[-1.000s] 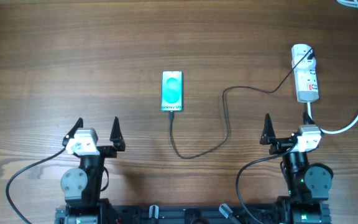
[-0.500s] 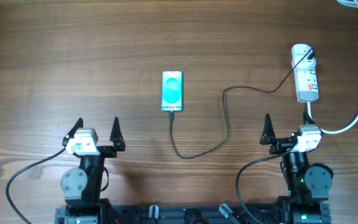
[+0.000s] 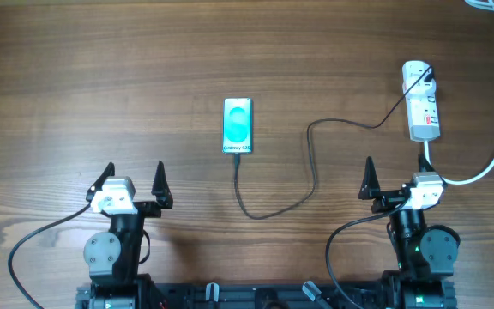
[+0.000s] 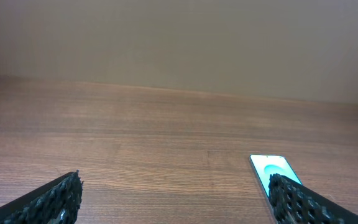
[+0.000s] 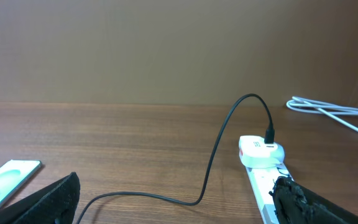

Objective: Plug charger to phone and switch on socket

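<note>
Above the wooden table (image 3: 101, 77) the left gripper (image 3: 133, 178) and right gripper (image 3: 399, 176) hover empty, fingers spread wide, the socket (image 3: 421, 112) just beyond the right one, the phone (image 3: 237, 125) ahead between the 2, the charger (image 3: 313, 163) looping from socket to the phone's near end.

Phone (image 3: 237, 125) lies flat, screen up, lit cyan-green w/ dark text at its lower end, approx centre of overhead view, long axis running top-bottom. Charger (image 3: 313, 163): thin black cable, tip at phone's lower edge, seated or not can't tell. It dips in a loop, then rises & runs right to the black plug (image 3: 424, 77) in the upper end of the socket (image 3: 421, 112), a white strip w/ red marks, far right.
</note>
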Action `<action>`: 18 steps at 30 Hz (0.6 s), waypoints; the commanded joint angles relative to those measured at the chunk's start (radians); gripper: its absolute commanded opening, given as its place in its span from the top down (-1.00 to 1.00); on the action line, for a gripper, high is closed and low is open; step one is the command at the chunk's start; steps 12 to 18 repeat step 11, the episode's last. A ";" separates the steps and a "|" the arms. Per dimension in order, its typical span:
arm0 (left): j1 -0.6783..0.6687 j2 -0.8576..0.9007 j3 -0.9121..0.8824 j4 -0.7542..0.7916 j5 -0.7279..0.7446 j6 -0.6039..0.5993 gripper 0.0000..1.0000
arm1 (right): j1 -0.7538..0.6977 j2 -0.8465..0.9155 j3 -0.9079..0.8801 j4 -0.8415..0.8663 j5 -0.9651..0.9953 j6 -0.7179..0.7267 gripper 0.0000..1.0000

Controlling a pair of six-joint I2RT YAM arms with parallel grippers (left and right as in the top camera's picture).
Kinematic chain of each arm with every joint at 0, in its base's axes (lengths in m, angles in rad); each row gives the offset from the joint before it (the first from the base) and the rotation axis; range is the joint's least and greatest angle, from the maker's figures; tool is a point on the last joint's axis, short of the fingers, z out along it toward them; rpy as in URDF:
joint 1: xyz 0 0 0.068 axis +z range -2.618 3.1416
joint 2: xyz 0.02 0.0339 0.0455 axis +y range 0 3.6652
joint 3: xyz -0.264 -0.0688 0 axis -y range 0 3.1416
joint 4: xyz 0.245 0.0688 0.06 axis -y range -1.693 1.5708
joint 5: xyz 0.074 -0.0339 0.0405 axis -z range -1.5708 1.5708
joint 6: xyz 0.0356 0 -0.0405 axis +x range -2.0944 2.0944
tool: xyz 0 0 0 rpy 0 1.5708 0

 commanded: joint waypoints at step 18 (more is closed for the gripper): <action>0.009 -0.011 -0.006 -0.003 -0.010 0.020 -1.00 | -0.003 -0.013 -0.002 0.002 0.013 -0.018 -1.00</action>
